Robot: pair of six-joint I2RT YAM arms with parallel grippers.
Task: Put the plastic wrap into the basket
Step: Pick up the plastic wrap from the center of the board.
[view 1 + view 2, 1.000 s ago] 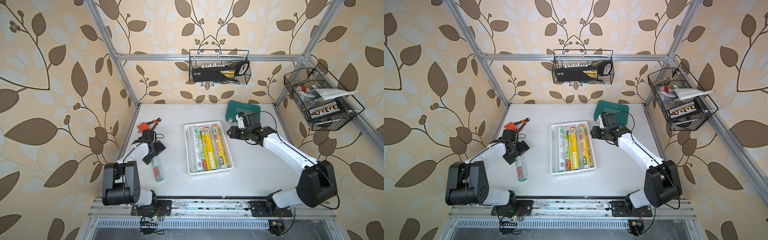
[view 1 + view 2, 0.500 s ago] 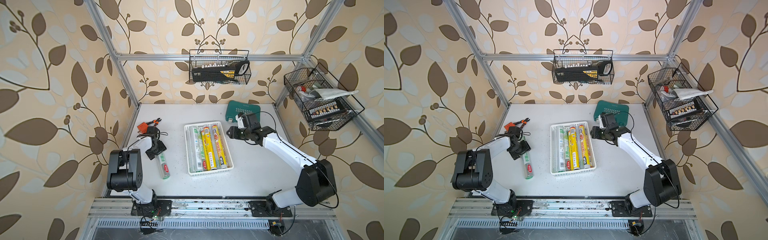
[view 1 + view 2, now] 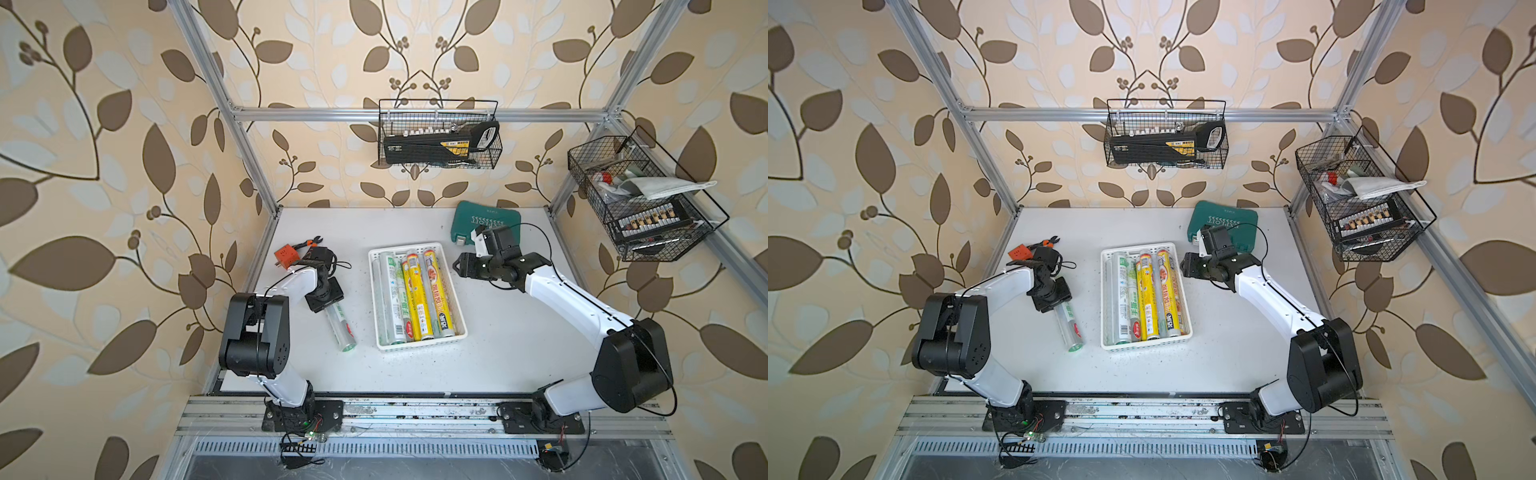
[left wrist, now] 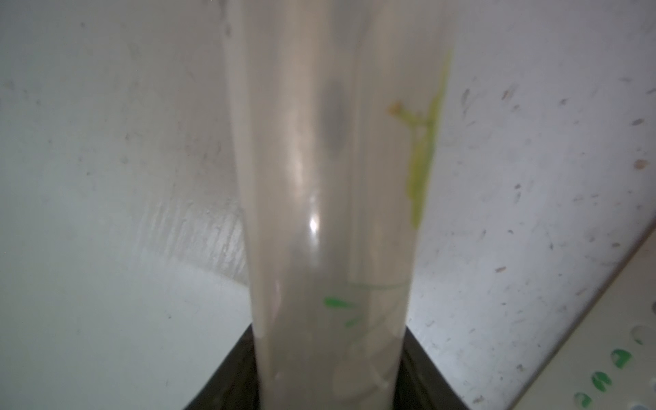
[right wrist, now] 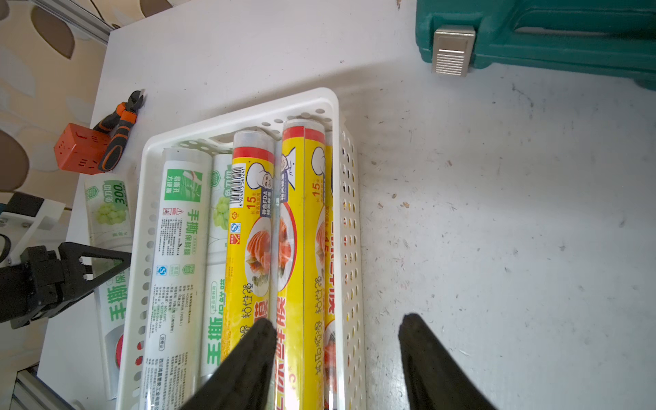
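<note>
Jaws of the left tool [image 3: 327, 300] have narrowed from fully spread and now straddle one end of the loose roll [image 3: 341, 328] of plastic wrap lying on the tabletop [image 3: 519, 332]; whether they pinch it yet I cannot tell. Just beside this tool the basket [image 3: 422, 344] holds the other rolls [image 3: 415, 307]. Beyond the basket the right tool [image 3: 460, 266] hovers, spread and empty. Likely the last pickup is starting.

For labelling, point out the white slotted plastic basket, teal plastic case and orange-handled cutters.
White basket [image 3: 423, 344]: in a top view, near wall.
Teal case [image 3: 486, 214]: in a top view, lid.
Cutters [image 5: 115, 149]: right wrist view, handle.
</note>
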